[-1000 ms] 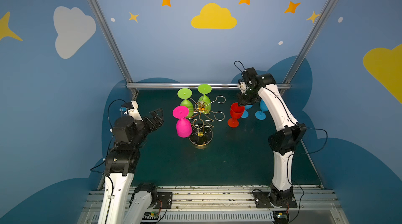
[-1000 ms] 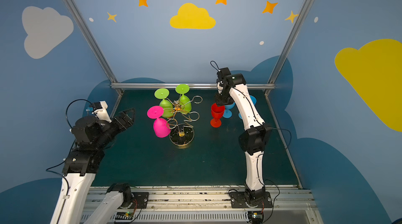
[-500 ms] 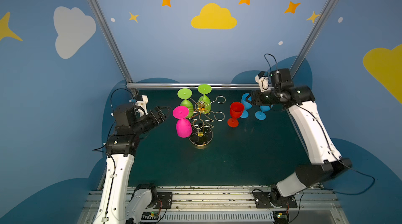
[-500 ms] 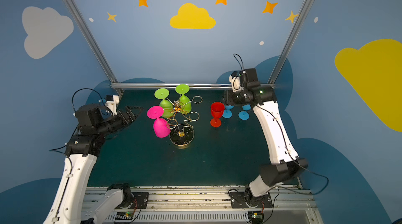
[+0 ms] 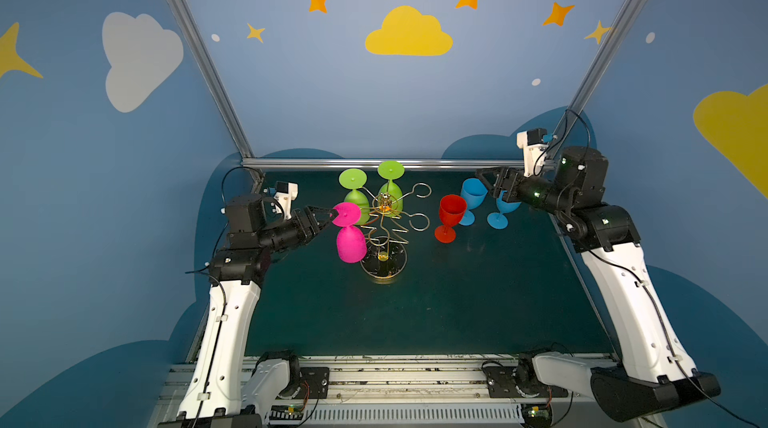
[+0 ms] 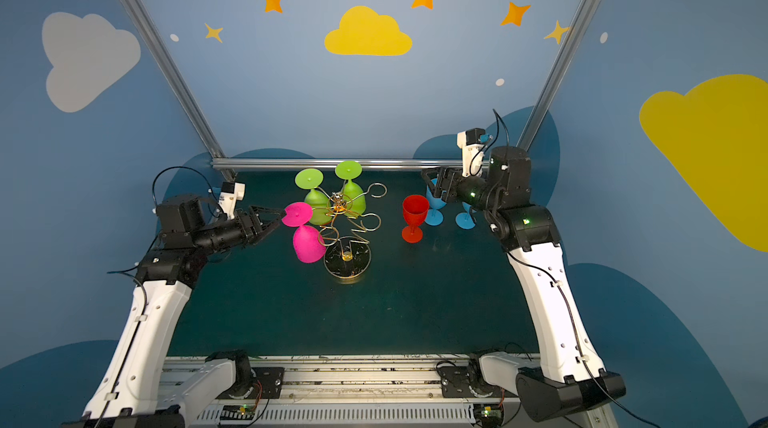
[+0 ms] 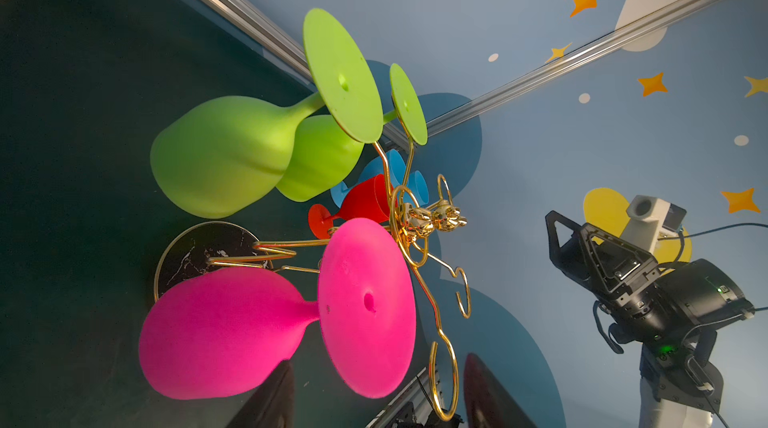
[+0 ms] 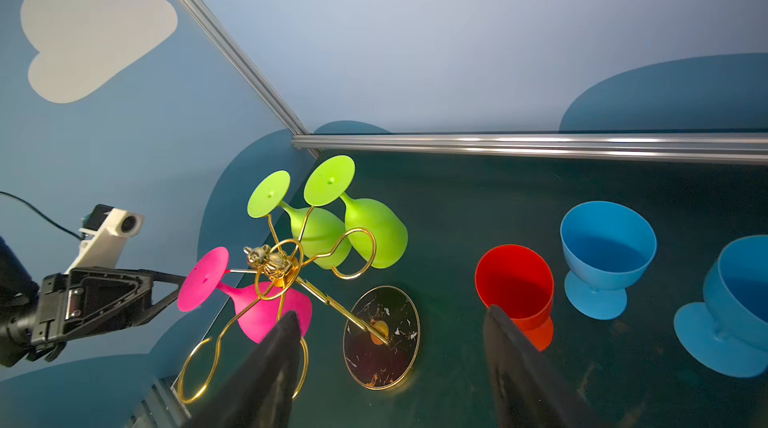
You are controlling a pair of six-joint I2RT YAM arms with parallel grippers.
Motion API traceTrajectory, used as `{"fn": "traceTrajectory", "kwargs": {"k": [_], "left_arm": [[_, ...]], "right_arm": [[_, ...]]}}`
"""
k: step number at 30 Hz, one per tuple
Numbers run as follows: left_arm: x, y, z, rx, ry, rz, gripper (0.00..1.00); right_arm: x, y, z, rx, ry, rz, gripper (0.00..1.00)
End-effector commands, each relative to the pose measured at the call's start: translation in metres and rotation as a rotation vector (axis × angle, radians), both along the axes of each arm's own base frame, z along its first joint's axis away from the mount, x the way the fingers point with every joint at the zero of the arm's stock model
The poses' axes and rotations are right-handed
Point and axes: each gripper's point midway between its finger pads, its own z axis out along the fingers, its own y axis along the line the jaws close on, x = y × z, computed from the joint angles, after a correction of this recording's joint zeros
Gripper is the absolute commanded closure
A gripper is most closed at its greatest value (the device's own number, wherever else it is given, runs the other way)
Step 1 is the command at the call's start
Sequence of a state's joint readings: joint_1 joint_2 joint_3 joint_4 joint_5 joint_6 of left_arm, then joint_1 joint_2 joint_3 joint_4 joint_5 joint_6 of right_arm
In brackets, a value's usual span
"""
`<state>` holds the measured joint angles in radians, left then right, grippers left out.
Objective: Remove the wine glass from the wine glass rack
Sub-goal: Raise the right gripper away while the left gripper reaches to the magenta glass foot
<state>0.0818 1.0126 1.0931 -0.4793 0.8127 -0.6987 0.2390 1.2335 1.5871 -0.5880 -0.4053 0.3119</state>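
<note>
The gold wine glass rack [image 5: 385,225] [image 6: 347,234] stands mid-table on its round dark base [image 8: 382,338]. A pink wine glass [image 5: 351,242] [image 7: 224,330] hangs upside down from its left arm. Two green wine glasses [image 5: 358,200] [image 8: 374,234] hang from the far arms. My left gripper [image 5: 332,215] [image 7: 376,401] is level with the pink foot, open; the foot's rim [image 7: 374,380] lies between the fingers [image 7: 270,397] without touching either. My right gripper [image 5: 486,183] [image 8: 386,388] hovers open and empty at the back right, over the blue glasses.
A red glass [image 5: 451,214] [image 8: 515,284] stands upright right of the rack. Two blue glasses [image 5: 472,197] [image 5: 503,210] stand behind it, below my right gripper. Empty rack loops [image 5: 419,190] point right. An aluminium rail [image 5: 374,163] borders the far edge.
My left gripper has advanced right to the pink glass's foot, its jaws narrowing. My right arm has swung back right, away from the red glass, its jaws widening.
</note>
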Motion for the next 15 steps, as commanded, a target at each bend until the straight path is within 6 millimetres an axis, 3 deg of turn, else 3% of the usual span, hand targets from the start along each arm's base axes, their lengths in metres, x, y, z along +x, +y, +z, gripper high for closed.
{"fn": "traceTrajectory", "kwargs": {"k": [1,15], "left_arm": [[0.003,-0.007,-0.003,-0.001,-0.016,-0.047,0.4],[0.018,-0.013,-0.005,0.024,-0.007,-0.054,0.75]], "right_arm": [[-0.007,0.001,0.017,0.031,-0.05,0.014,0.31],[-0.014,-0.002,0.022,0.027,-0.065,0.009,0.31]]}}
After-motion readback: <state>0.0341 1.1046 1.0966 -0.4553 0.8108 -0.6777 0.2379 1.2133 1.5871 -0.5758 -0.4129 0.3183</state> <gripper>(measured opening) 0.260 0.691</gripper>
